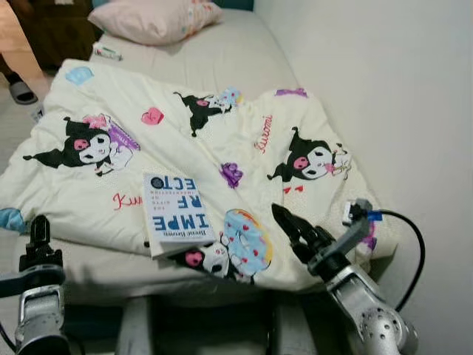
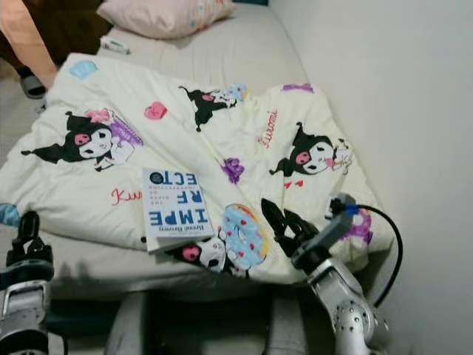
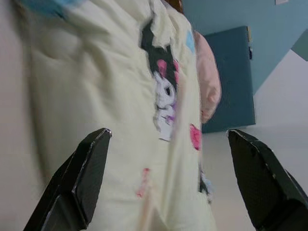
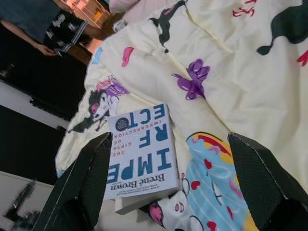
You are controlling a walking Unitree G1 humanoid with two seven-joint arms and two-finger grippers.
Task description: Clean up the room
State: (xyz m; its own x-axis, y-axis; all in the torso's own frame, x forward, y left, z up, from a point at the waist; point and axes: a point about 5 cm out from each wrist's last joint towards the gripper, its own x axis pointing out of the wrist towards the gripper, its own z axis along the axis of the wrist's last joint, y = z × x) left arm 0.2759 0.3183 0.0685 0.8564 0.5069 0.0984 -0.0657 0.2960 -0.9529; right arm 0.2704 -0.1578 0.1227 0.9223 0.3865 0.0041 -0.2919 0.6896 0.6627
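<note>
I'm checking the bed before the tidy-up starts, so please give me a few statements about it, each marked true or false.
1. A book lies on the printed blanket. True.
2. The right pincer is shut on the book. False: its fingers are open and hover over the blanket beside the book.
3. A pink pillow lies at the far end of the bed. True.
4. The left pincer holds the blanket's edge. False: it is open at the bed's near corner, holding nothing.
</note>
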